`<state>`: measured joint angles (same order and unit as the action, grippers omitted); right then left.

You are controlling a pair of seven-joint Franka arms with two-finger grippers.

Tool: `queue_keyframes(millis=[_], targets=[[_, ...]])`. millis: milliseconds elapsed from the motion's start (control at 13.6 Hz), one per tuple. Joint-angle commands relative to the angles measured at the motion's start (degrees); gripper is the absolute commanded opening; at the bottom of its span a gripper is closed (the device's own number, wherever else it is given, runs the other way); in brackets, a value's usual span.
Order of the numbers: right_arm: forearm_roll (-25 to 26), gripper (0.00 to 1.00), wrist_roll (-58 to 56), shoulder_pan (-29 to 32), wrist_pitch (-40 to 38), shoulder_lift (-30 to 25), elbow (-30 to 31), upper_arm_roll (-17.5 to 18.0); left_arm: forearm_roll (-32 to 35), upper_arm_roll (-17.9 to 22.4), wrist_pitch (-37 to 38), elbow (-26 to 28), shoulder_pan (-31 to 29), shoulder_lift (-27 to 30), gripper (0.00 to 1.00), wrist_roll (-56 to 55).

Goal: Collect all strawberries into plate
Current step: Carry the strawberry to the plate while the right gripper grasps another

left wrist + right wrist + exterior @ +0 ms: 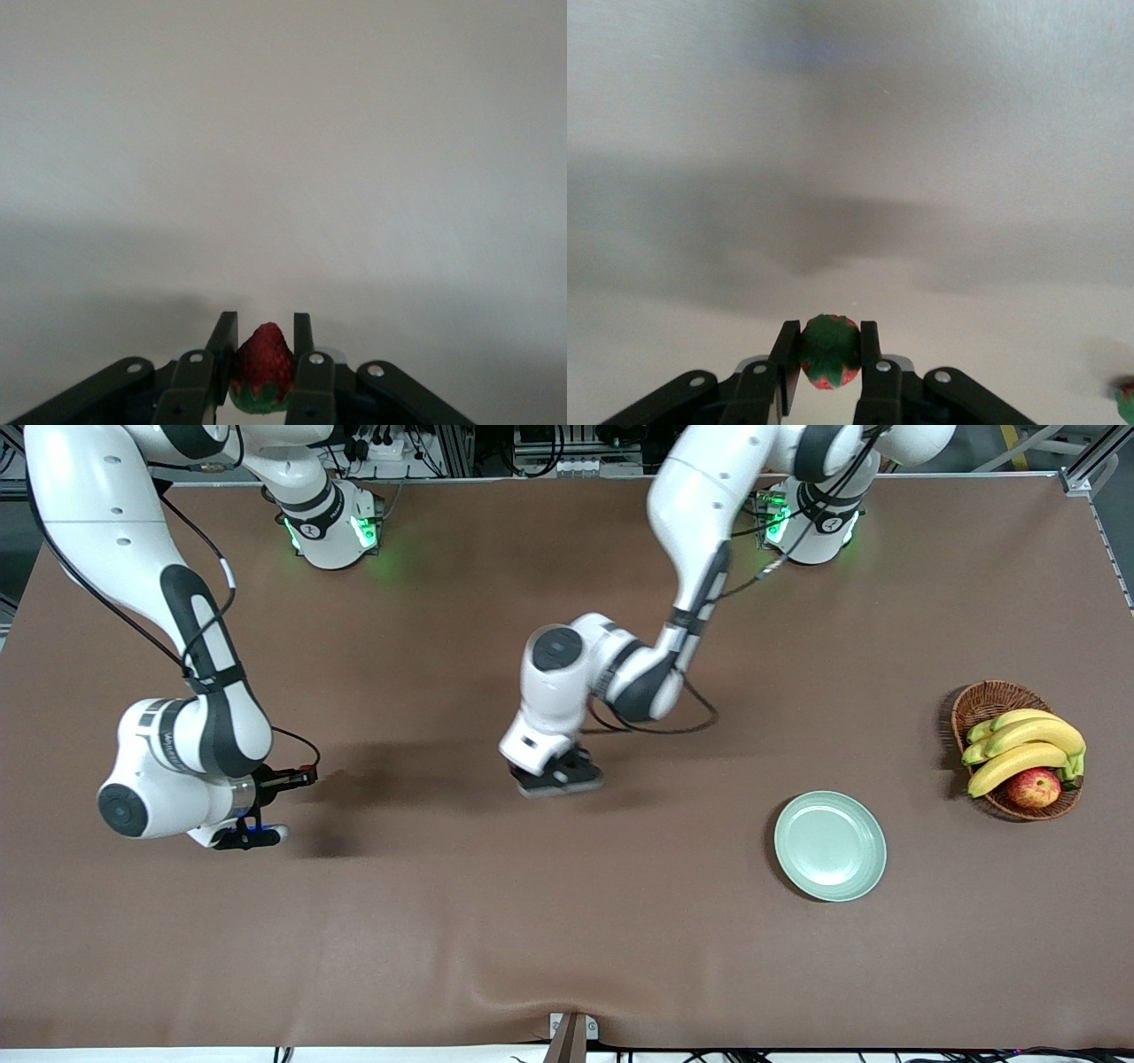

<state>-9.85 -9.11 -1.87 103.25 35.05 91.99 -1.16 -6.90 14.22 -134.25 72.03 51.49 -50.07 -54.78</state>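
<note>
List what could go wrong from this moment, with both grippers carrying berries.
1. The left gripper pinches its strawberry by the sides only; it could slip out over bare table before reaching the plate.
2. The right gripper, with its own strawberry, is at the right arm's end of the table, so both arms heading for the plate might collide.
3. A third strawberry shows only at the right wrist view's edge and could be overlooked.

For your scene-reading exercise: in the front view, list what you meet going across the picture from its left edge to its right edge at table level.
Right gripper → left gripper → plate → basket of bananas with an apple.
</note>
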Motion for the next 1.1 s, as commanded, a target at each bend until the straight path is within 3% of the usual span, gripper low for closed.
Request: queue_keyframes(millis=[0, 220, 440, 733, 1026], targets=[[0.3, 0.00, 0.5, -1.7, -3.3, 0.1, -4.0, 0.4, 0.2, -0.7, 7.0, 1.2, -7.9, 5.8, 0.00, -0.3], [-0.4, 0.00, 4.1, -4.4, -5.1, 0.0, -5.5, 0.5, 0.7, -0.8, 16.2, 1.4, -17.4, 8.8, 0.00, 0.7], [-3.5, 0.00, 13.0, -9.1, -5.8, 0.0, -6.6, 0.7, 0.8, -0.7, 17.9, 1.4, -24.5, 9.3, 0.00, 2.4], [-8.9, 0.00, 22.1, -16.3, -5.0, 0.5, -6.6, 0.6, 5.9, -0.1, 18.0, 1.4, -30.6, 11.2, 0.00, 2.6], [-14.0, 0.00, 22.6, -22.5, -1.2, 2.4, -6.5, 0.5, 6.6, -0.3, 18.0, 4.4, -31.7, 11.0, 0.00, 2.9]])
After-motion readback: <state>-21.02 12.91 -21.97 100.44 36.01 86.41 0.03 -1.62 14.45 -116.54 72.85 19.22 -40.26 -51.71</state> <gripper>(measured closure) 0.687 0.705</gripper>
